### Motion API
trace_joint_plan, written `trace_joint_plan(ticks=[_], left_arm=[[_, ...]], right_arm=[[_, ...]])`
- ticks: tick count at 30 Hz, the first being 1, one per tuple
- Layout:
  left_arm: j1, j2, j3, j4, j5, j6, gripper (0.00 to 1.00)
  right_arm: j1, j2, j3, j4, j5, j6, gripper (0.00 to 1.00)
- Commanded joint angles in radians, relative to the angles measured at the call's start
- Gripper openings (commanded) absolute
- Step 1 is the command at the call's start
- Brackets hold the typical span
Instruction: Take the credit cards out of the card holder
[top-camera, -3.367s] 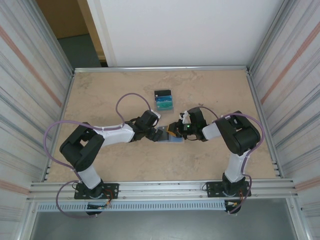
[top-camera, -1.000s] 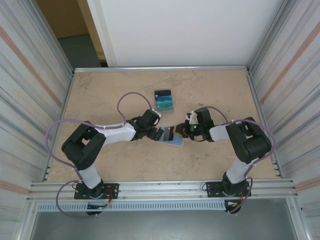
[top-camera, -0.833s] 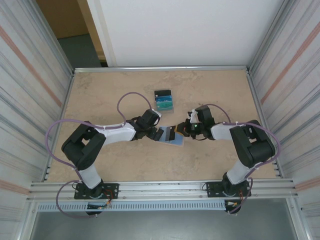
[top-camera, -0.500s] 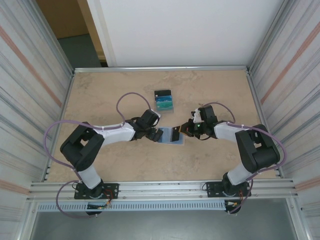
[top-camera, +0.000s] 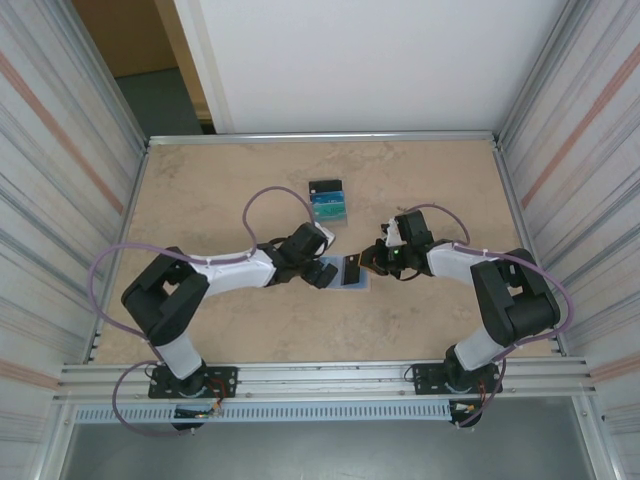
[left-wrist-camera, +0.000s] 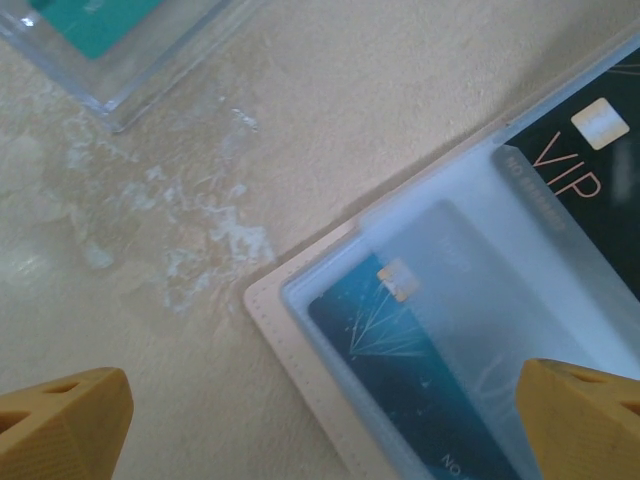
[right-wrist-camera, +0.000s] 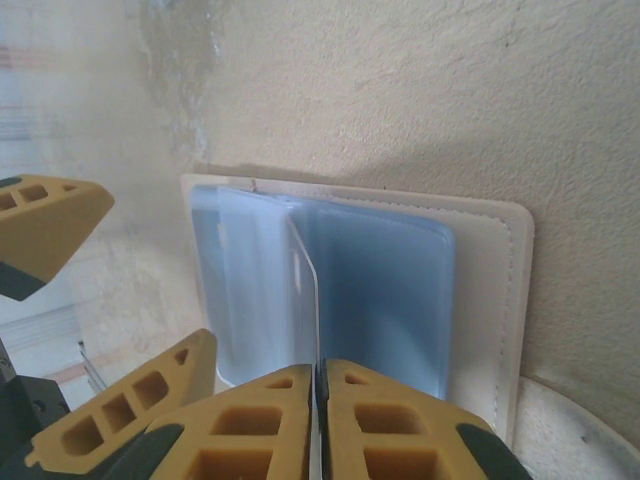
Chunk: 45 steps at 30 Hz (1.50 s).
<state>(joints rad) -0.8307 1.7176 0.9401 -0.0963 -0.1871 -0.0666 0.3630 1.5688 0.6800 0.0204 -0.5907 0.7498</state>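
Left tool (top-camera: 322, 272) advanced, wide over card holder (left-wrist-camera: 440, 240) edge

The card holder (top-camera: 346, 284) lies open and flat near the table's middle, a little toward 5 o'clock in the overhead view. It has a cream stitched border and a pale blue inside with clear sleeves. One thin leaf stands on edge from the fold. A blue card (left-wrist-camera: 395, 345) with a gold chip sits tucked in a sleeve. A black card (left-wrist-camera: 585, 165) with a gold chip and gold "VIP" lettering lies at 2 o'clock of it, one corner under clear plastic.
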Motion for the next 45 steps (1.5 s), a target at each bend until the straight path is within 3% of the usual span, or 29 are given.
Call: trace_joint_plan(ticks=[1, 17, 25, 32, 39, 45], left_arm=[[-0.005, 0.046, 0.031, 0.013, -0.035, 0.036, 0.99], [-0.008, 0.080, 0.023, 0.004, -0.028, 0.021, 0.99], [-0.008, 0.057, 0.015, 0.000, -0.039, 0.012, 0.99], [0.007, -0.038, 0.009, -0.011, -0.053, 0.008, 0.98], [0.054, -0.176, 0.000, -0.030, -0.050, 0.015, 0.98], [0.130, -0.300, -0.020, 0.018, 0.077, 0.045, 0.95]], right_arm=[[0.010, -0.002, 0.030, -0.024, 0.022, -0.012, 0.14], [0.060, 0.092, 0.053, 0.067, -0.001, 0.033, 0.21], [0.070, 0.084, 0.069, 0.011, 0.051, 0.002, 0.07], [0.068, -0.014, 0.119, -0.176, 0.172, -0.115, 0.06], [0.069, -0.111, 0.172, -0.278, 0.216, -0.220, 0.06], [0.081, -0.185, 0.212, -0.321, 0.197, -0.305, 0.06]])
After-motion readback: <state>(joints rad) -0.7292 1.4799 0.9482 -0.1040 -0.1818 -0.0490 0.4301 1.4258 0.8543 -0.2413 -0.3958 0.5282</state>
